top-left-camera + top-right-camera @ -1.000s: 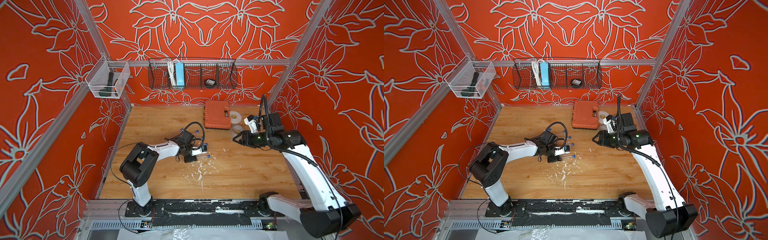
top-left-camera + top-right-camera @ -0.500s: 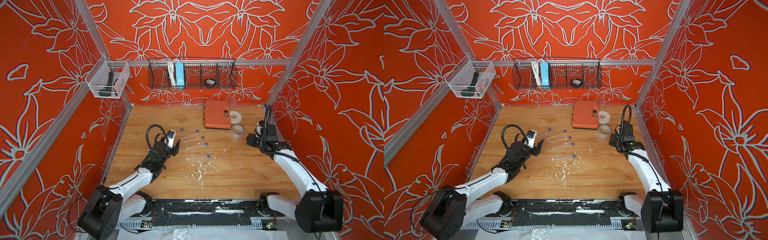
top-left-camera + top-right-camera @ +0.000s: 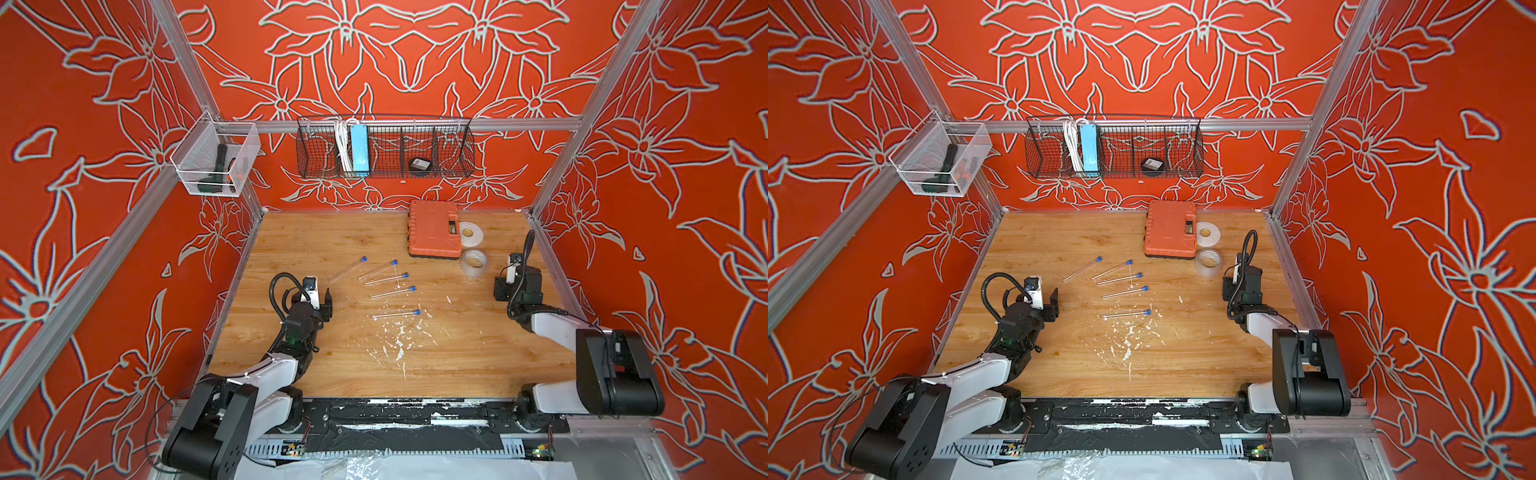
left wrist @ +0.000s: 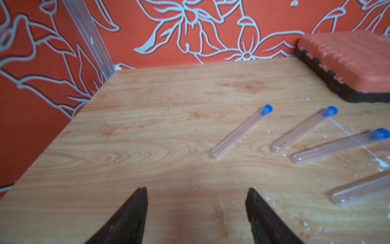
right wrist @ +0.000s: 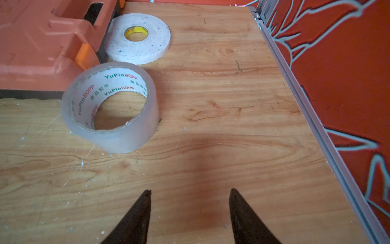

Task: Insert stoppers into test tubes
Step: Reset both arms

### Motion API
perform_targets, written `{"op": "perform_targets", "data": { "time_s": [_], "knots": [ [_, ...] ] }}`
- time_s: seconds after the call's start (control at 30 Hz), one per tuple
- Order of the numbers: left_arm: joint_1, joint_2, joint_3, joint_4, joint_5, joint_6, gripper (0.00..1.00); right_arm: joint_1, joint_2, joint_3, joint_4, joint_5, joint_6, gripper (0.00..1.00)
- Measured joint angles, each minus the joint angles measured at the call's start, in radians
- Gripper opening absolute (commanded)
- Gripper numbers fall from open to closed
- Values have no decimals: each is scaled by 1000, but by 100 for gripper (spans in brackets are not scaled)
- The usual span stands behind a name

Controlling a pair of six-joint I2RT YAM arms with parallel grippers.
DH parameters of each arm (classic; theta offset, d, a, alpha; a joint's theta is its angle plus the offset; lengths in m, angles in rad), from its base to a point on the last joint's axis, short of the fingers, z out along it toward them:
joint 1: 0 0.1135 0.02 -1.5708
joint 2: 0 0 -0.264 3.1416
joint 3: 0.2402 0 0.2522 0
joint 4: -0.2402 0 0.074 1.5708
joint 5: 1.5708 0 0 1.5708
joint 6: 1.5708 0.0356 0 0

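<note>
Near the middle of the table [image 3: 332, 365], five test tubes [image 3: 386, 279] lie flat in a loose fan, apart from one another. Each has one of the blue stoppers [image 3: 406, 275] seated in the end that points toward my right arm's side. White flecks [image 3: 399, 345] speckle the wood just nearer my base.

My left gripper [image 4: 197, 189] sits low beside the fan's closed ends, jaws spread wide and holding nothing; bare wood lies between it and the nearest of them. My right gripper [image 5: 190, 190] is well apart from the tubes, near the right wall, jaws parted too and empty.

Just ahead of it stands a clear tape roll [image 5: 109, 105] (its core reads "YuPin BOPP", with Chinese characters I cannot make out). Beyond that lies a flat white tape roll [image 5: 137, 38], just beside an orange case [image 3: 434, 228]. A wire basket [image 3: 384, 145] hangs on the back wall.
</note>
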Motion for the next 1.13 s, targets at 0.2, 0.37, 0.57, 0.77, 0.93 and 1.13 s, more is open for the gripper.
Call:
{"op": "perform_targets", "data": {
  "time_s": [0.2,0.37,0.57,0.77,0.93,1.13],
  "knots": [
    [10,121,-3,180,67,24,71,0,4,-103,174,-18,-19,65],
    [41,236,-47,369,82,12,74,0,4,-103,244,-24,-27,98],
    [83,277,-29,383,58,-37,98,0,6,-103,262,-26,-34,98],
    [85,275,-21,393,37,-57,98,0,6,-103,264,-26,-34,98],
    [85,275,-18,392,33,-64,98,0,6,-103,268,-26,-34,98],
    [86,275,-11,386,33,-70,98,0,6,-103,274,-26,-35,98]
  ]
}}
